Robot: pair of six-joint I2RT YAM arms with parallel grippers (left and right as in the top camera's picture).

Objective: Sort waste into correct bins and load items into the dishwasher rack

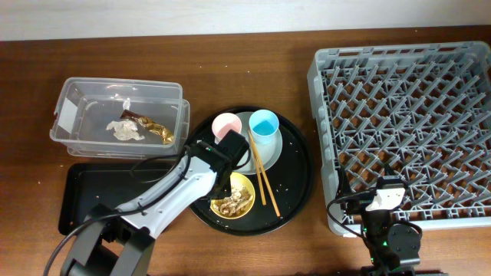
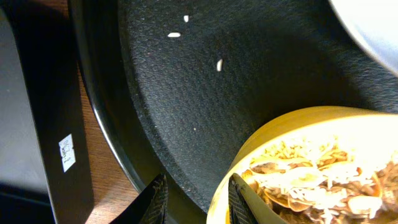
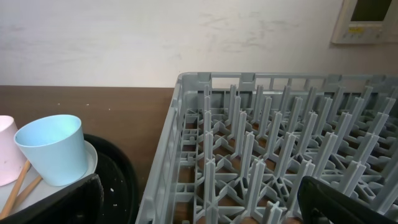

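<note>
Two cups, pink cup (image 1: pixel 226 124) and blue cup (image 1: pixel 263 126), one plate (image 1: pixel 275 149), one pair of chopsticks (image 1: pixel 263 175), one yellow bowl (image 2: pixel 298 123), sitting in round black tray (image 1: pixel 303 172). Bowl holding food scraps (image 2: pixel 317 180) (grains (image 2: pixel 175 35) lying loose on tray). Clear tub (image 1: pixel 77 107) holding tissue (image 1: pixel 123 129) and wrapper (image 1: pixel 156 129); black rectangular tray (image 1: pixel 80 203) lying just beside; dishwasher rack (image 1: pixel 406 115) standing right. Left gripper (image 2: pixel 198 202) straddling bowl rim, jaws partly apart. Right gripper (image 3: pixel 202 208) gaping wide, empty. Brown table (image 1: pixel 230 61); pale wall (image 3: pixel 93 43) behind.

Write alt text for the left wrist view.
Left gripper straddles the rim of a bowl of food scraps, one finger inside, one outside. The bowl sits on a round black tray with stray white grains; a plate edge shows top right.
</note>
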